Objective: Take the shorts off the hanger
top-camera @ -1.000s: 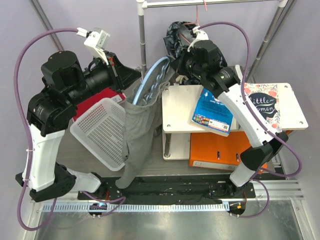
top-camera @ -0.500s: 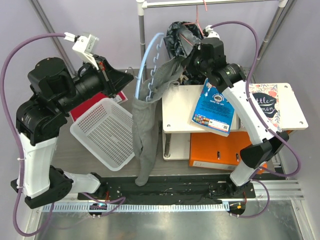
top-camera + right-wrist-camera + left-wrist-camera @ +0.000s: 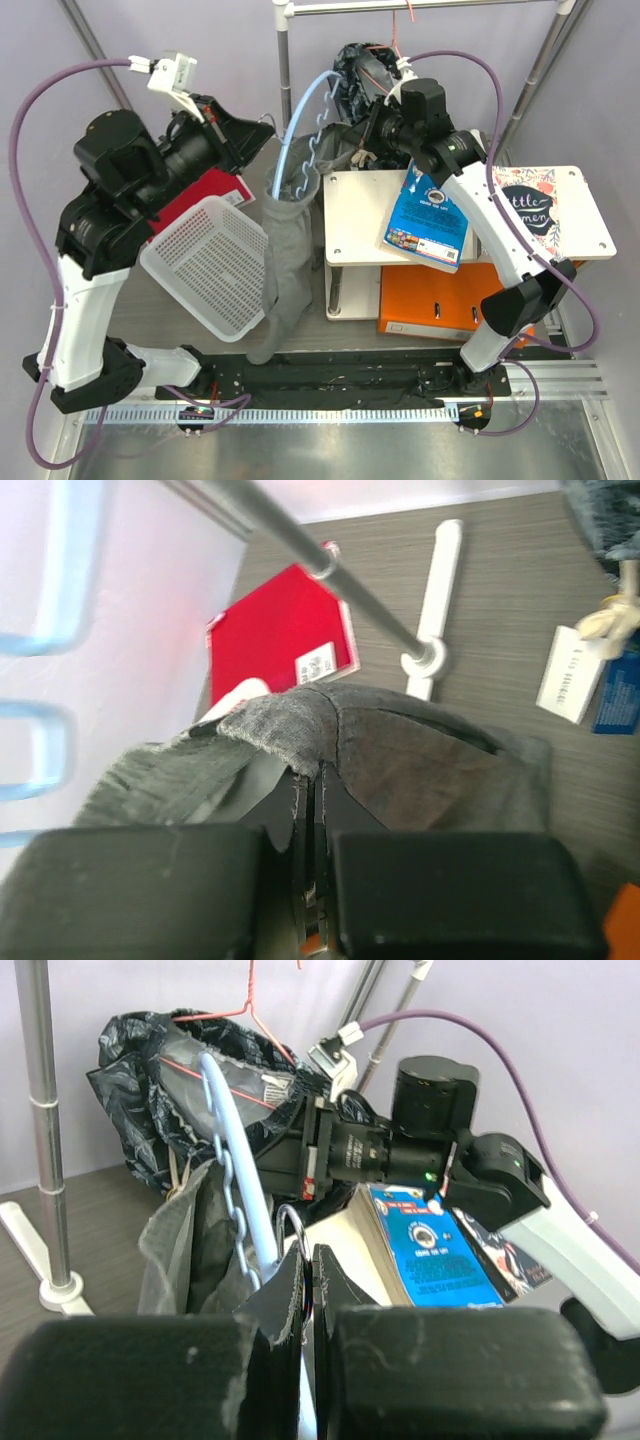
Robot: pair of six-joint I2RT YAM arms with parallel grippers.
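Left fingers (image 3: 285, 1290) were pressed together on the metal hook of the blue hanger (image 3: 228, 1130) at 11 o'clock. The shorts (image 3: 352, 75) were the grey garment on the blue hanger, and removal was under way. Right fingers (image 3: 272, 805) pinched the grey garment (image 3: 285, 250). Compared with the earlier frame, that garment's waist hung lower and less stretched.

Top external: mounted high behind the arm bases (image 3: 105, 372) (6 o'clock), faced down over the whole table (image 3: 310, 335) toward the rack pole (image 3: 284, 70) at 12 o'clock. Left wrist: held close and level, faced toward the right arm (image 3: 430, 1140) at 3 o'clock and the black bundle at 10 o'clock. Right wrist: held very close, tilted down onto the grey garment (image 3: 400, 750); pole, garment and light-blue hanger (image 3: 70, 540) are shared by all three views.
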